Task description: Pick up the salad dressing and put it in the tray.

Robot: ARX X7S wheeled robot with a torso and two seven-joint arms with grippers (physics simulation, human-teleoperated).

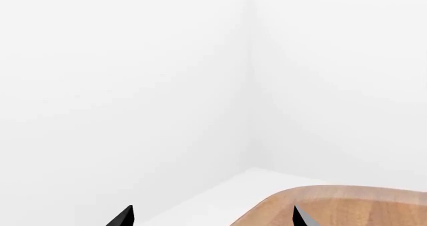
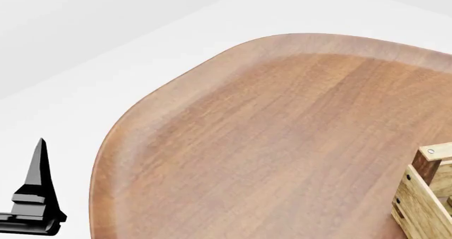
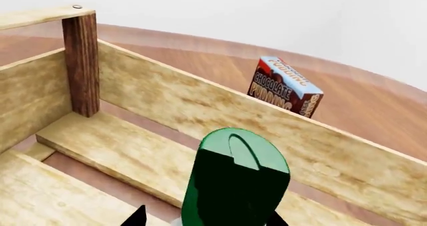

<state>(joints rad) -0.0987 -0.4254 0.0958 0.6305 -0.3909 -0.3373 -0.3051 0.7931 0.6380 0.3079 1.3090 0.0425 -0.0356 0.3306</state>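
Note:
In the right wrist view the salad dressing (image 3: 235, 186), a bottle with a dark green cap, stands upright between my right gripper's (image 3: 208, 220) black fingertips. The jaws are narrowed around it and it sits inside the tray (image 3: 200, 106), over the light-wood slats near a dark brown corner post (image 3: 81, 61). The bottle's body and its contact with the slats are hidden. A corner of the tray shows in the head view (image 2: 424, 196) at the lower right. My left gripper (image 1: 213, 218) is open and empty, beyond the table's edge, and shows at the head view's lower left (image 2: 37, 196).
A chocolate pudding box (image 3: 285, 87) stands on the table just beyond the tray's far wall. The rounded wooden table (image 2: 268, 138) fills the head view, and its edge shows in the left wrist view (image 1: 347, 206). White floor and walls surround it.

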